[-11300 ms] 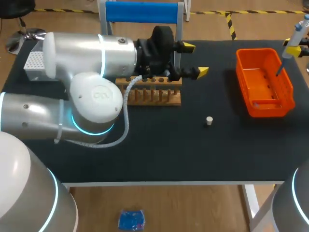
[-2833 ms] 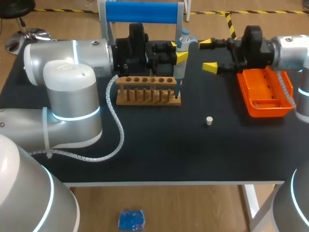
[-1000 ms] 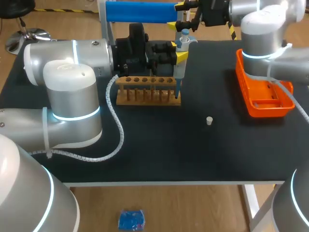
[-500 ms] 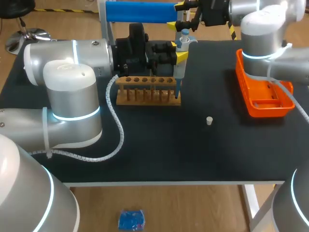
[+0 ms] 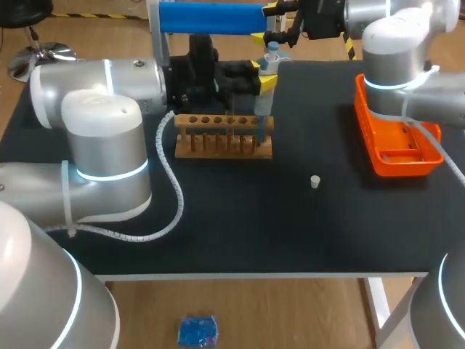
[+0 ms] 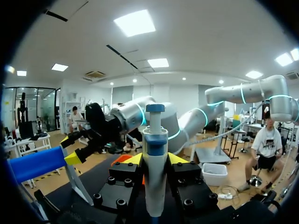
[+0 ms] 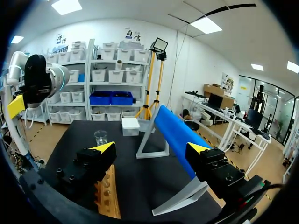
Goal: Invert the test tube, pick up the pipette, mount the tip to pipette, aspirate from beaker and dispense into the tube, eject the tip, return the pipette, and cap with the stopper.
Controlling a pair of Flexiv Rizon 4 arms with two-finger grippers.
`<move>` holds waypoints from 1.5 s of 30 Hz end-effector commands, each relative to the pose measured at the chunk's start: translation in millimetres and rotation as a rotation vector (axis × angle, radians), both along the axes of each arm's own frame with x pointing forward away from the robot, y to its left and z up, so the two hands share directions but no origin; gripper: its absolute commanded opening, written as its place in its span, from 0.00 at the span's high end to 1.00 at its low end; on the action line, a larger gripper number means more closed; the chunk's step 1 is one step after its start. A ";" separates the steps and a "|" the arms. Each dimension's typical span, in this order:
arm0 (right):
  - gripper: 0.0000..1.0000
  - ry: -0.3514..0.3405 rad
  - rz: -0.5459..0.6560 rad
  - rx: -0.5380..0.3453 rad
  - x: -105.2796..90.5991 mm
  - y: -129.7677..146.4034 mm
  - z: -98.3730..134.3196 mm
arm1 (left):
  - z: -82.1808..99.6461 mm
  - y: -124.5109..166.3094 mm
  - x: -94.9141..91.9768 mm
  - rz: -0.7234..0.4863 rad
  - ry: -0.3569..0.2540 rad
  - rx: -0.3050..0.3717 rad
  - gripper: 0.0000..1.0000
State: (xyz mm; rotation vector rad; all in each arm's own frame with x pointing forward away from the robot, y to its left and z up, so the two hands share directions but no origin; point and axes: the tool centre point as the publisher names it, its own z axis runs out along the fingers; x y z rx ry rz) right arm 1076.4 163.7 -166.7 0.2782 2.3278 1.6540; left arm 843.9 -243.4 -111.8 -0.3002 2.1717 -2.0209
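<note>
Head view | left gripper [image 5: 261, 73] pinched the pipette [image 5: 263, 102] upright, tip down at the wooden rack's [image 5: 218, 139] right end | right gripper [image 5: 273, 23] spread wide, up by the blue stand [image 5: 211, 16] | my take: hold it vertical, press slow — no splashing

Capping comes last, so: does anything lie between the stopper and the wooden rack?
Nothing lies on the table between stopper and rack; the pipette in the left end effector hangs over the rack's right end.

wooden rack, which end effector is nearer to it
Left. The left end effector holds the pipette above one end of the wooden rack; the right end effector is farther back, open, by the blue bar.
</note>
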 end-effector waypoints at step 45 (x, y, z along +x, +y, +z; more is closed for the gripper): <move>0.00 0.003 0.004 -0.003 0.5 -0.9 0.7 | 0.5 197.4 181.0 0.429 0.221 0.185 1.00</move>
